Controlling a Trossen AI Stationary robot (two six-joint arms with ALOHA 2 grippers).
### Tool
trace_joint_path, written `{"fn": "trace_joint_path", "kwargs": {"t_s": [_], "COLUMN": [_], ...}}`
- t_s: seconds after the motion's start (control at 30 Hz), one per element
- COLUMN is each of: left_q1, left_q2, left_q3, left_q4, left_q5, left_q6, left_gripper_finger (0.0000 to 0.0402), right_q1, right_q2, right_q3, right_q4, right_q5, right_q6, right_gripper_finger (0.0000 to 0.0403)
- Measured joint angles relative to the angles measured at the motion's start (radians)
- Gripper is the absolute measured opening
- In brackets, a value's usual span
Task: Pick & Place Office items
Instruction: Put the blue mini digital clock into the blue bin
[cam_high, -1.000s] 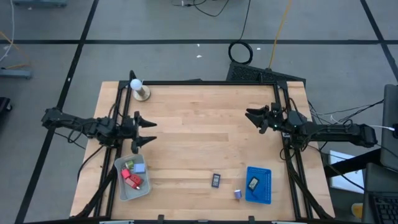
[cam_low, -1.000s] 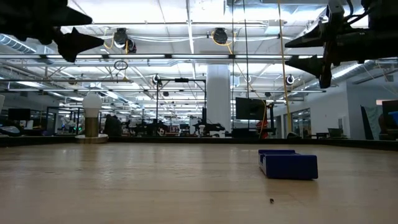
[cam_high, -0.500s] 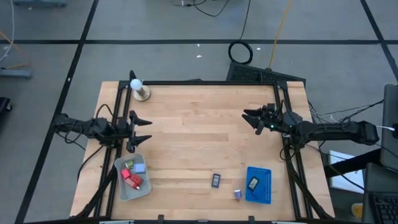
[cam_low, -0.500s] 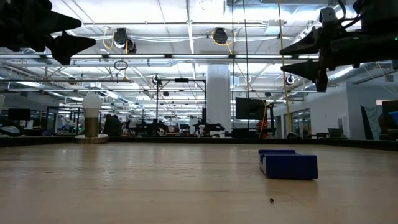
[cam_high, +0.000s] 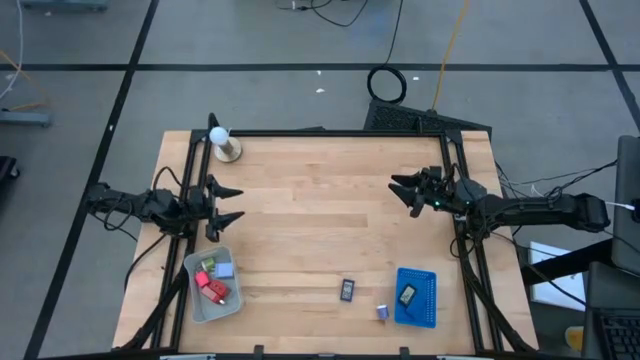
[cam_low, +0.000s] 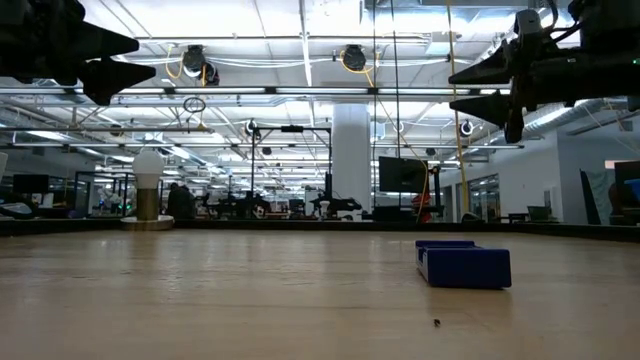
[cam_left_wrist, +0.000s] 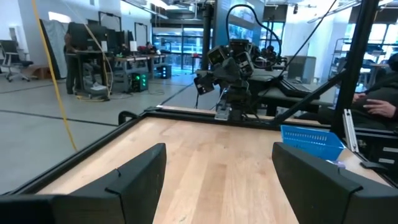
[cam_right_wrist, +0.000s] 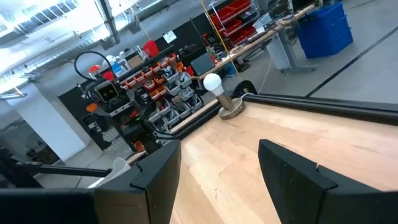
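Left claw open, empty, above counter near grey tray; right claw open, empty, opposite.

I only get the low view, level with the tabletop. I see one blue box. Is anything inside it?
Observer: No, from above it is one small dark rectangular piece, with nothing seen in it.
Operator: Anything else lying on the wood?
Observer: A small purple bit, beside a blue tray.
Operator: Is there a second box?
Observer: A grey tray near the left hand holds red and light-blue blocks.
Operator: Are the hands holding anything?
Observer: No, left and right hand are both open and empty.
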Motion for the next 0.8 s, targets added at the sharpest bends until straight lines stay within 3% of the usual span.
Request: {"fn": "trace_joint_path", "kwargs": {"t_s": [0.17,0.57,0.7,0.8], "left_q1": [0.0,0.0,0.0,0.0], "left_q2": [0.0,0.0,0.0,0.0], "left_q3": [0.0,0.0,0.0,0.0], "left_q4": [0.0,0.0,0.0,0.0], "left_q5": [0.0,0.003,0.003,0.003], "left_q6": [0.0,-0.003,-0.003,-0.003], "left_gripper_finger": [0.0294,0.0294,0.0294,0.0294], "right_q1": [0.0,0.0,0.0,0.0], "right_q2": [0.0,0.0,0.0,0.001], "right_q3": [0.0,0.0,0.0,0.041], "right_q4": [0.022,0.016,-0.041,-0.189], "right_q5": [-0.078,-0.075,-0.048,0.006], "right_q6": [0.0,-0.136,-0.217,-0.248], "right_gripper_finger": [0.021,0.021,0.021,0.021]}}
